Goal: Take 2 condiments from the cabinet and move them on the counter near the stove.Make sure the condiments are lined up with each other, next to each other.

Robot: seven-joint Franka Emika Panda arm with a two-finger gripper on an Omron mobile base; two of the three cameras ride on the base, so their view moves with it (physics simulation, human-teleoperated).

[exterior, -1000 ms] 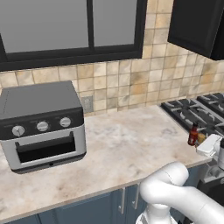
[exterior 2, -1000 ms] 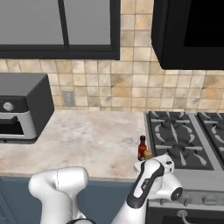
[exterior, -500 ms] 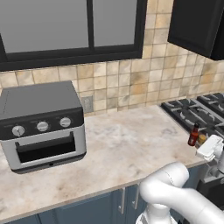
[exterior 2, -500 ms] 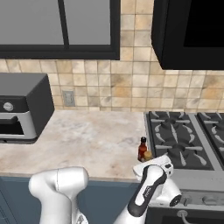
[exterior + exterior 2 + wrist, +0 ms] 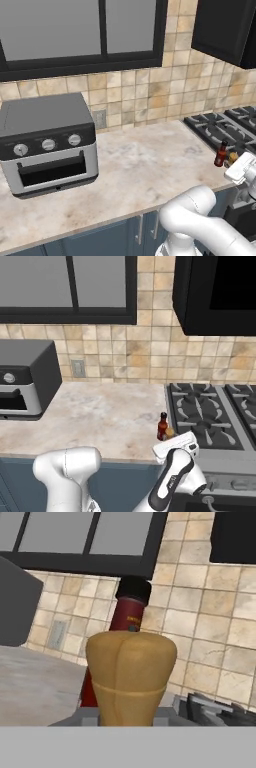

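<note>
The slim red hot-sauce bottle (image 5: 220, 154) (image 5: 162, 427) stands upright on the beige counter (image 5: 145, 165) (image 5: 100, 416), close to its front edge and just left of the stove (image 5: 220, 127) (image 5: 210, 416). The shorter tan-orange bottle (image 5: 231, 159) (image 5: 170, 432) stands beside it, touching or nearly so. My gripper (image 5: 242, 167) (image 5: 175, 445) hovers at the counter edge right at the tan bottle; its fingers are on either side of it. In the hand view the tan bottle (image 5: 129, 677) is very close, with the red bottle (image 5: 129, 612) directly behind. The dark wall cabinet (image 5: 225, 30) (image 5: 220, 291) hangs above the stove.
A grey toaster oven (image 5: 47, 142) (image 5: 25, 381) sits at the left of the counter under a dark-framed window (image 5: 80, 35). The tiled wall (image 5: 125, 356) runs behind, with an outlet (image 5: 100, 119). Blue-grey cupboard doors (image 5: 125, 235) lie below.
The hand and forearm have shifted only slightly at the counter's front edge. Both bottles stand where they were.
</note>
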